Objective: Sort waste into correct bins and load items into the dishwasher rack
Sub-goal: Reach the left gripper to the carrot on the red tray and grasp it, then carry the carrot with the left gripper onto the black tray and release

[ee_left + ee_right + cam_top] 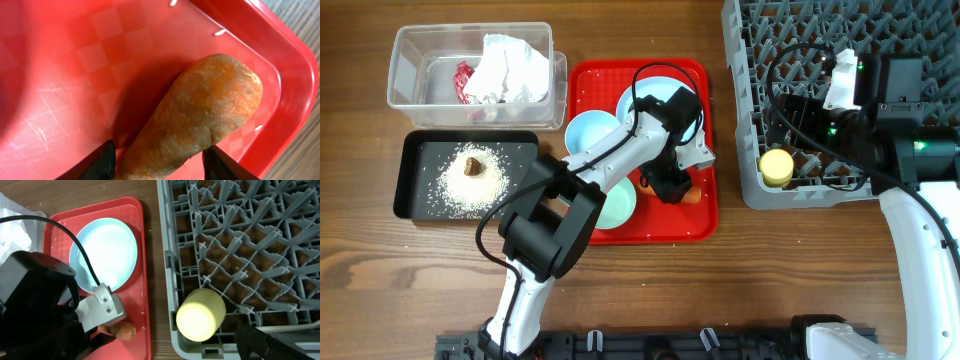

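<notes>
Three dishes are still sitting on the red tray (665, 225) in the view from above: the pale blue plate (645, 98), the white-blue bowl (588, 130) and the pale green bowl (620, 208), all waiting to go into the grey rack (920, 30). Only the yellow cup (777, 167) is sitting in that rack, at its near left corner. The rice grains (455, 185) and the brown nut lump (471, 165) are lying in the black tray (415, 160), and crumpled white paper (510, 65) and a red wrapper (465, 75) are lying in the clear tub (410, 60). The left gripper (672, 190) is reaching down over the carrot (694, 196), which is lying near the red tray's right edge, so it is not sorted yet. From the left wrist, the two black fingers (102, 162) are closing on the carrot from both sides and not yet clamped on it, while it is lying flat on the tray with a few white grains (219, 32) nearby. From the right wrist, the right gripper (270, 342) is hanging just beside the cup, fingers spread wide and holding nothing. No words or labels are showing clearly enough to read.
</notes>
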Robot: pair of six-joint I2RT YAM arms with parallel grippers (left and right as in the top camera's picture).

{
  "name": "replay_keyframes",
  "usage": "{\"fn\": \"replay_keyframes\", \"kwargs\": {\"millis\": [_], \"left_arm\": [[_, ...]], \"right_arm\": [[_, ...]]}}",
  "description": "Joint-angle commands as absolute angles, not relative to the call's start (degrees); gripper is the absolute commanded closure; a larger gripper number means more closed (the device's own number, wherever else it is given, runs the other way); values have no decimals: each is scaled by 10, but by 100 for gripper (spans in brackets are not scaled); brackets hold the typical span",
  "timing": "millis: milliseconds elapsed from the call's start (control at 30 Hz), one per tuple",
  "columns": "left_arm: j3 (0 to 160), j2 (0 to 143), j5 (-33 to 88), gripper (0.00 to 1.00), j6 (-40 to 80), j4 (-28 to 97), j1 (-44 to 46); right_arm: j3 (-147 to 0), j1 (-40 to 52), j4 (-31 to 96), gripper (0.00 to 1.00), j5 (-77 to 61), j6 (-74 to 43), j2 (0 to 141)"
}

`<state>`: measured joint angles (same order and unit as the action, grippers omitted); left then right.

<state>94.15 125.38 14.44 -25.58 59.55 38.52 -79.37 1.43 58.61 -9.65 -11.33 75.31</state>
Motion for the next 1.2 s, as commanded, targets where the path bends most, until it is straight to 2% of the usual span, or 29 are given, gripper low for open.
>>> {"fn": "replay_keyframes", "kwargs": {"millis": [0, 233, 500, 567, 633, 700, 833, 933, 1167], "left_arm": [[945, 1260, 185, 52, -198, 601, 385], [945, 1260, 177, 75, -187, 603, 402], [947, 1260, 168, 78, -126, 608, 408], [948, 1260, 168, 74, -97, 618, 408], [948, 1260, 168, 60, -67, 623, 410], [948, 1260, 168, 51, -65, 624, 417], [947, 1263, 119, 45, -22, 611, 440], [947, 1268, 65, 49, 2, 602, 467], [947, 1275, -12, 76, 6, 603, 502]], "right_arm": [[-798, 13, 590, 0, -100, -120, 757], [-798, 13, 593, 0, -100, -120, 757], [-798, 13, 594, 0, -100, -120, 757], [-798, 13, 594, 0, -100, -120, 757], [-798, 13, 594, 0, -100, -120, 756], [-798, 13, 594, 0, -100, -120, 757], [-798, 13, 594, 0, -100, -120, 756], [-798, 13, 597, 0, -100, -120, 756], [-798, 13, 605, 0, -100, -120, 757]]}}
